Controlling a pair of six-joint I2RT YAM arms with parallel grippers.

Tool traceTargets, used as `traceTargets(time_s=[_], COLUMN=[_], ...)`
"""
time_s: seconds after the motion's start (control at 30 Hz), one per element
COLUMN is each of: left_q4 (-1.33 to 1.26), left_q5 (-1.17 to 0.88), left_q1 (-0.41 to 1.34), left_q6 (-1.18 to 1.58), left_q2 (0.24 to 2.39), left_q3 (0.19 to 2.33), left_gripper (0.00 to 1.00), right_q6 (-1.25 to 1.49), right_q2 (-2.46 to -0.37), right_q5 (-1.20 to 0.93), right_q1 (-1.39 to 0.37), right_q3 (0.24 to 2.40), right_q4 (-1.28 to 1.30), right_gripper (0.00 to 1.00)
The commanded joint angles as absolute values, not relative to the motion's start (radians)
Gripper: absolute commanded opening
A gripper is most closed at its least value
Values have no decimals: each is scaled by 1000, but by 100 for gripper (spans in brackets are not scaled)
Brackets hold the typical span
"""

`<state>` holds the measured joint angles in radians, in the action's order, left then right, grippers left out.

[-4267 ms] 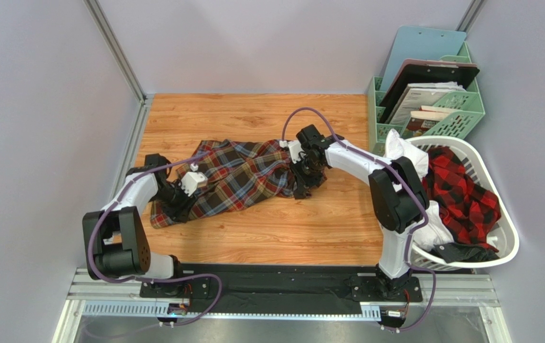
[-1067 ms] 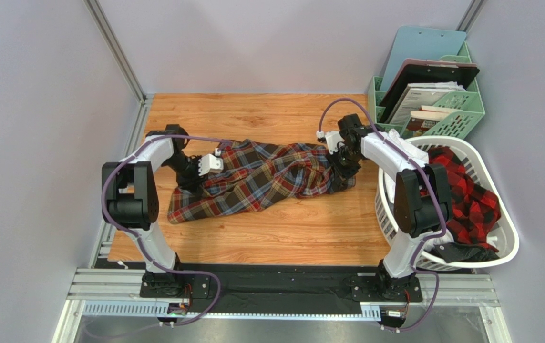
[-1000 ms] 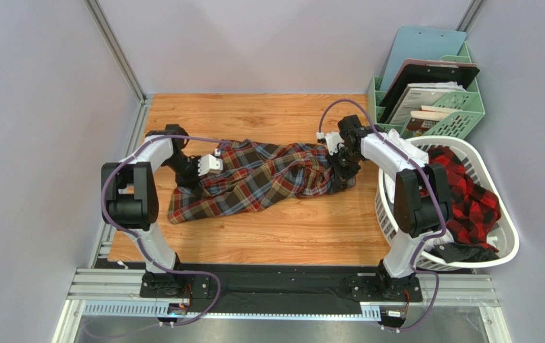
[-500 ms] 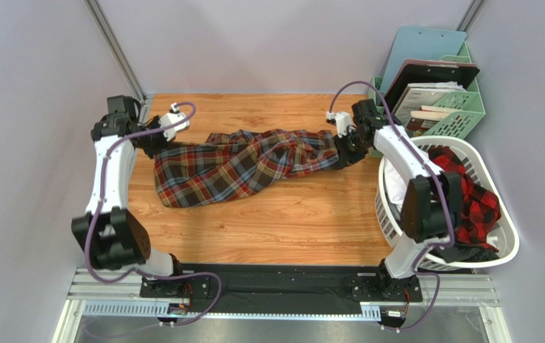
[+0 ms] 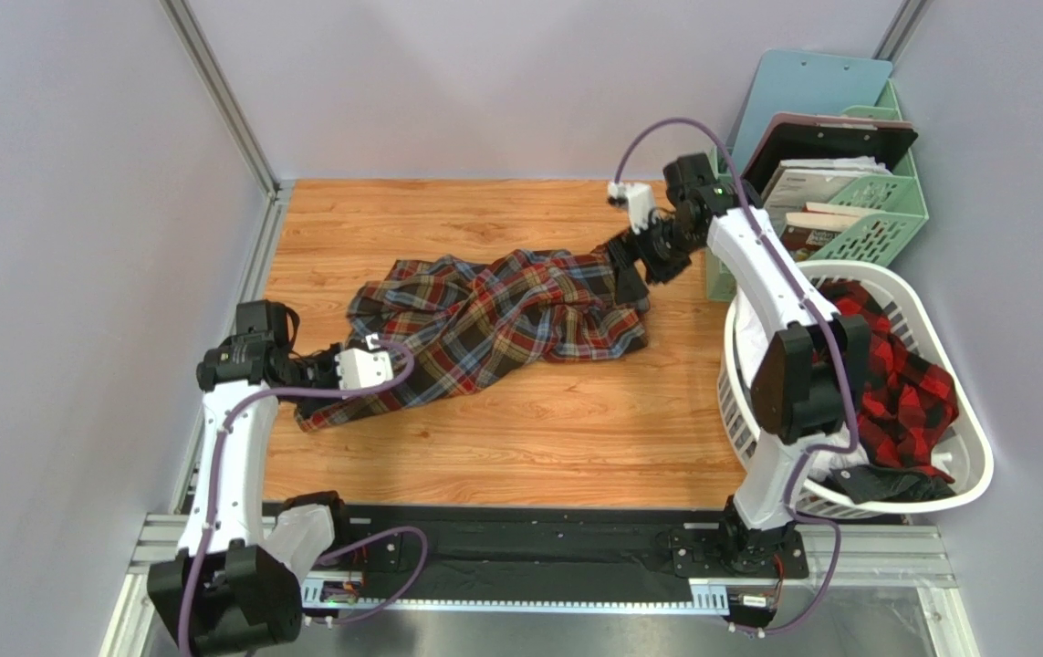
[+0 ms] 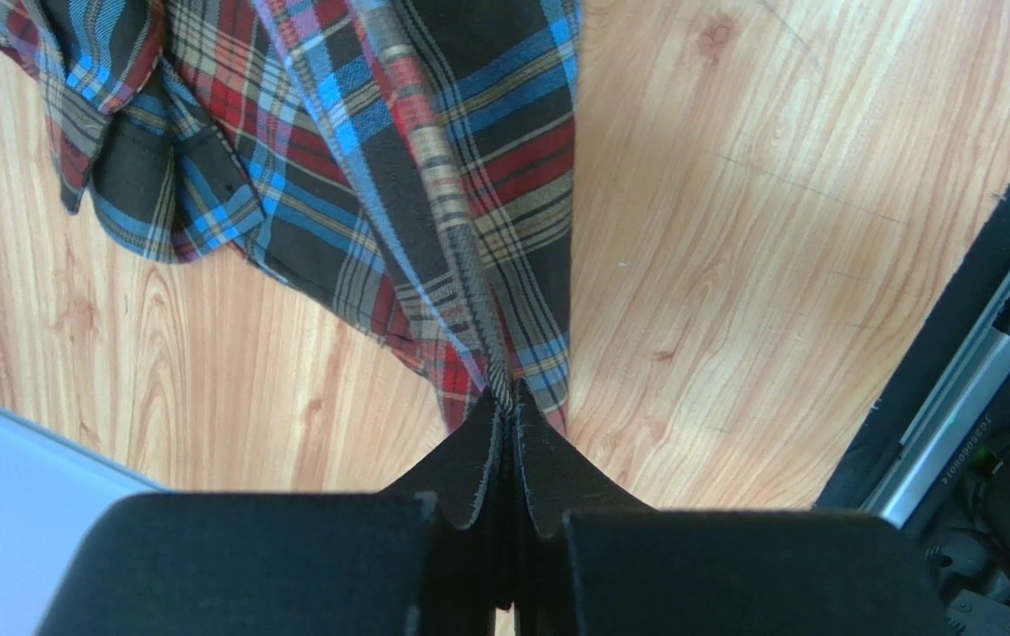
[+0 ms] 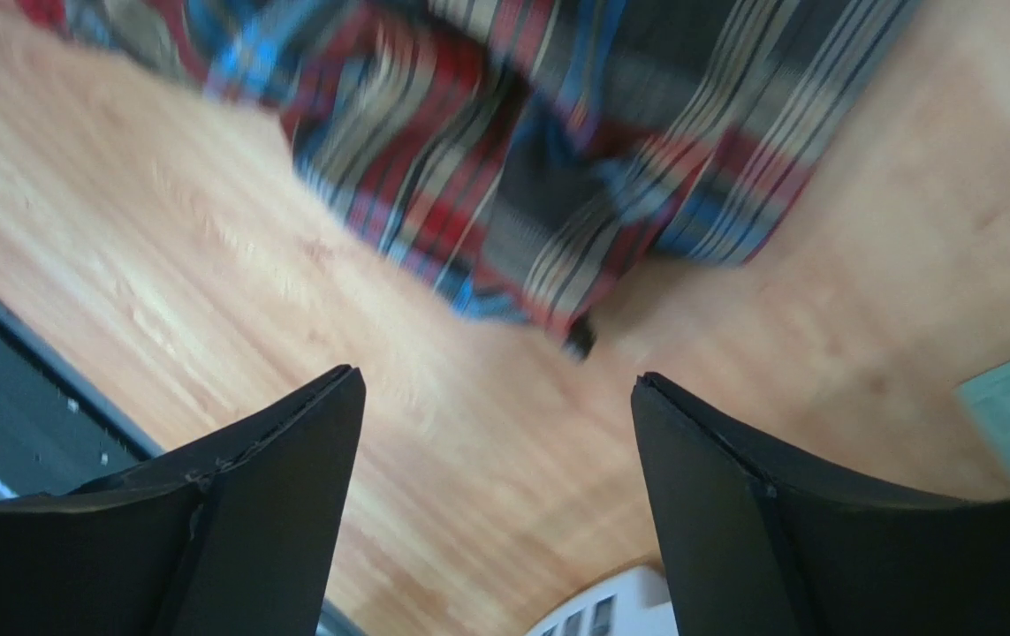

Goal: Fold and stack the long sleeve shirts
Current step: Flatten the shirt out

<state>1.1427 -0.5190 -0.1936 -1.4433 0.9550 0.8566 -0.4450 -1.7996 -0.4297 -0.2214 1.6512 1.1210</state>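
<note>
A white laundry basket (image 5: 959, 390) is seen at the right edge of the top view. Held in it are a red-and-black check shirt (image 5: 897, 370), some white cloth (image 5: 764, 281) heaped at its upper left rim, and a dark item (image 5: 883, 482) at its lower edge. Above the basket, in the upper right corner, a green mesh organizer (image 5: 883, 219) is placed; a pale blue clipboard (image 5: 808, 96), a dark clipboard (image 5: 828, 144) and some papers or books (image 5: 815, 185) are stood in it.

Two shirts are counted: the check one in the basket and a tartan shirt (image 5: 499, 322), which is spread crumpled across the middle of the wooden table (image 5: 554, 424), running from lower left to upper right. One basket, one organizer, two clipboards and two arms are counted.

The left gripper (image 6: 513, 398) is found at the lower left end of the tartan shirt; in the left wrist view its jaws are pressed together with a fold of the shirt's edge pinched between them. The right gripper (image 7: 497, 378) is placed over the table beside the shirt's upper right end, near the organizer; in the blurred right wrist view its jaws are spread wide and nothing is held between them.
</note>
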Motion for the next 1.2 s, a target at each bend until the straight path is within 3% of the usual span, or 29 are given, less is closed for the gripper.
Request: traceTargets(time_s=[0.0, 0.1, 0.3, 0.47, 0.5, 0.53, 0.57, 0.6, 0.63, 0.73, 0.87, 1.03, 1.13, 1.17], left_q4=[1079, 1051, 963, 917, 902, 899, 896, 890, 885, 880, 882, 873, 867, 867], left_q5=[-542, -549, -540, -515, -514, -508, -509, -502, -494, -480, -492, -469, -463, -466], left_q1=[-187, -189, -190, -198, -201, -202, -204, -206, -206, -216, -233, -235, -235, -233], left_q6=[-1364, -1304, -1181, -1097, -1082, -1054, -1037, -1022, -981, -904, -858, -833, -824, -822], left_q2=[1078, 1176, 1328, 1433, 1448, 1477, 1492, 1506, 1532, 1563, 1557, 1552, 1557, 1557], left_q3=[952, 1006, 1091, 1157, 1166, 1189, 1199, 1212, 1238, 1296, 1335, 1327, 1316, 1315], left_gripper=[0, 0, 0, 0, 0, 0, 0, 0, 0, 0, 0, 0, 0, 0], right_q6=[-335, -273, -221, -225, -235, -244, -258, -271, -299, -389, -504, -669, -712, -719], right_q2=[-1980, -2121, -2258, -2356, -2361, -2364, -2364, -2349, -2327, -2141, -1795, -1483, -1387, -1368], right_q5=[-433, -457, -431, -403, -403, -405, -410, -413, -416, -472, -549, -465, -349, -335], right_q1=[-253, -278, -350, -391, -394, -393, -394, -390, -391, -388, -391, -466, -596, -624], right_q3=[1928, 2079, 2137, 2194, 2197, 2203, 2206, 2206, 2206, 2111, 1824, 1302, 987, 942], right_q4=[1049, 1048, 938, 936, 942, 948, 962, 997, 1023, 1120, 1179, 1203, 1164, 1163], right_gripper=[80, 82, 93, 91, 85, 71, 50, 10, 0, 0, 0, 0, 12, 29])
